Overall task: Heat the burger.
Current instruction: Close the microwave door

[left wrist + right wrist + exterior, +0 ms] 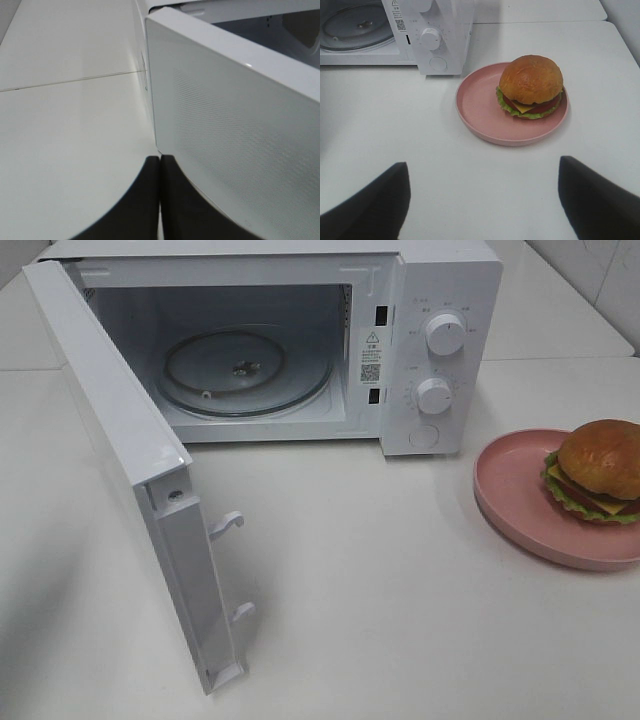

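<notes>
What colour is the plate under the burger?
Pink, plain with no pattern. The plate under the burger shows best in the right wrist view.

The burger (600, 472) showed a golden-brown bun, green lettuce, yellow cheese and red tomato. Its plate (510, 490) was pink; the microwave (440, 280) and counter (380, 590) were white

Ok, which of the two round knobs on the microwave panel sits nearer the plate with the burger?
The lower knob, just above the round button; the upper knob sits higher on the panel, farther from the pink plate and burger.
</notes>
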